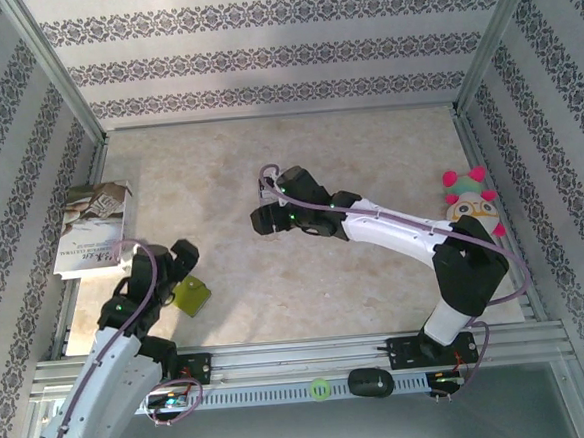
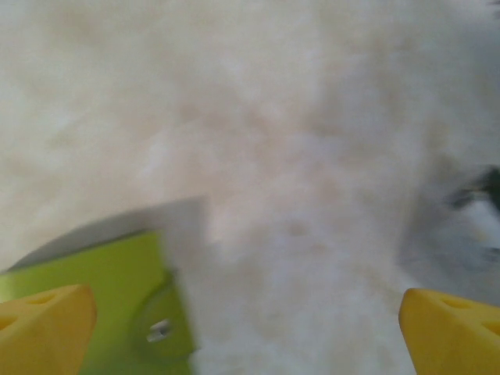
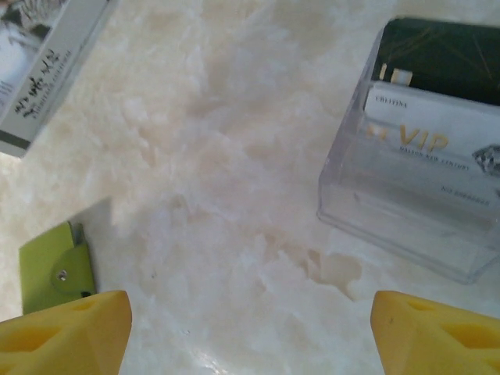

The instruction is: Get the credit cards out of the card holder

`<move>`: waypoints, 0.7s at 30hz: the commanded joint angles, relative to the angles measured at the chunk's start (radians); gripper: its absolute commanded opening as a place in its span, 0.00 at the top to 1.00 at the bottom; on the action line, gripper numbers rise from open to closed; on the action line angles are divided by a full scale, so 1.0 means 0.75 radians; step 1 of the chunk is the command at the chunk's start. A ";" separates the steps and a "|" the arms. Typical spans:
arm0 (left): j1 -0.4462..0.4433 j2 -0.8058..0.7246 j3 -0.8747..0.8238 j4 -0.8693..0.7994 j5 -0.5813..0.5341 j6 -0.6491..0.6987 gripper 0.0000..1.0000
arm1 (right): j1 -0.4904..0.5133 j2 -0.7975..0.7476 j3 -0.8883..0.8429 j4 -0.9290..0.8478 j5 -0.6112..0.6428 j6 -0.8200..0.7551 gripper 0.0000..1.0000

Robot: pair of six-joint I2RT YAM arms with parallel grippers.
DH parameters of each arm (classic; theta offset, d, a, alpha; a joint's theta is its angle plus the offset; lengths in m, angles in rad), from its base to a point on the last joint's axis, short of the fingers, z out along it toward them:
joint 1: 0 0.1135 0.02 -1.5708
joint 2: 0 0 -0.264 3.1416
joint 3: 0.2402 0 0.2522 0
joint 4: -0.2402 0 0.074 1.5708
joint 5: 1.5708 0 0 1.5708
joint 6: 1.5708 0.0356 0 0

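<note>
Gaping above the pale, seemingly marbled table [image 1: 368, 154]: left gripper [image 2: 248, 328], right gripper [image 3: 250, 336]; patterned walls [image 1: 260, 51] surround.

I count two credit cards [image 3: 437, 139], both in one clear card holder [image 3: 406, 223]. Left of that holder lie one green wallet [image 3: 53, 267] and one booklet [image 1: 92, 229]. One plush toy [image 1: 468, 205] sits well to its right. There are two robot arms [image 1: 403, 233].
</note>
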State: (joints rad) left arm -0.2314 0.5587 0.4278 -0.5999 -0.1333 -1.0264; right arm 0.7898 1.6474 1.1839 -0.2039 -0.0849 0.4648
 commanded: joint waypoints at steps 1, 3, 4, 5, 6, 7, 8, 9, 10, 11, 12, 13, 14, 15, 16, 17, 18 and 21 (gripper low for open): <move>0.016 -0.062 -0.059 -0.299 -0.113 -0.232 0.00 | -0.020 -0.058 -0.056 0.076 0.065 -0.009 0.19; 0.016 -0.070 -0.059 -0.313 -0.146 -0.212 0.01 | -0.026 -0.066 -0.077 0.093 0.058 -0.002 0.19; 0.016 -0.066 -0.069 -0.279 -0.149 -0.178 0.02 | -0.028 -0.069 -0.085 0.100 0.055 0.002 0.19; 0.016 -0.054 -0.079 -0.249 -0.145 -0.158 0.03 | -0.032 -0.074 -0.091 0.104 0.051 0.003 0.19; 0.017 -0.034 -0.082 -0.229 -0.137 -0.151 0.04 | -0.041 -0.079 -0.096 0.107 0.041 0.013 0.19; 0.018 -0.009 -0.091 -0.188 -0.123 -0.129 0.06 | -0.049 -0.088 -0.107 0.113 0.029 0.023 0.19; 0.017 0.016 -0.099 -0.150 -0.106 -0.115 0.07 | -0.056 -0.098 -0.121 0.132 0.022 0.031 0.19; 0.018 0.052 -0.107 -0.097 -0.081 -0.090 0.09 | -0.065 -0.108 -0.132 0.137 0.015 0.037 0.19; 0.018 0.087 -0.115 -0.021 -0.047 -0.047 0.12 | -0.071 -0.117 -0.139 0.141 0.009 0.037 0.19; 0.018 0.122 -0.122 0.039 -0.018 -0.011 0.16 | -0.073 -0.123 -0.144 0.138 0.007 0.036 0.19; 0.019 0.163 -0.123 0.085 0.006 0.013 0.18 | -0.078 -0.127 -0.149 0.135 0.007 0.036 0.19; 0.019 0.203 -0.123 0.132 0.030 0.037 0.21 | -0.082 -0.136 -0.158 0.137 0.005 0.038 0.19; 0.018 0.236 -0.123 0.171 0.048 0.069 0.23 | -0.086 -0.139 -0.167 0.141 -0.001 0.043 0.19; 0.019 0.272 -0.119 0.200 0.065 0.087 0.24 | -0.088 -0.143 -0.173 0.139 -0.005 0.045 0.19; 0.019 0.304 -0.118 0.249 0.098 0.122 0.25 | -0.093 -0.147 -0.181 0.139 -0.014 0.046 0.19; 0.019 0.330 -0.120 0.300 0.135 0.159 0.28 | -0.095 -0.151 -0.187 0.139 -0.019 0.047 0.19; 0.020 0.363 -0.117 0.330 0.160 0.180 0.30 | -0.096 -0.155 -0.196 0.143 -0.020 0.049 0.19; 0.017 0.472 -0.097 0.416 0.258 0.242 0.37 | -0.095 -0.165 -0.224 0.153 -0.029 0.053 0.20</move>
State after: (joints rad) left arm -0.2268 0.8593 0.3477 -0.4427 -0.0742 -0.9314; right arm 0.7235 1.5494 1.0420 -0.1116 -0.0864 0.4938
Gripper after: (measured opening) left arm 0.645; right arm 0.805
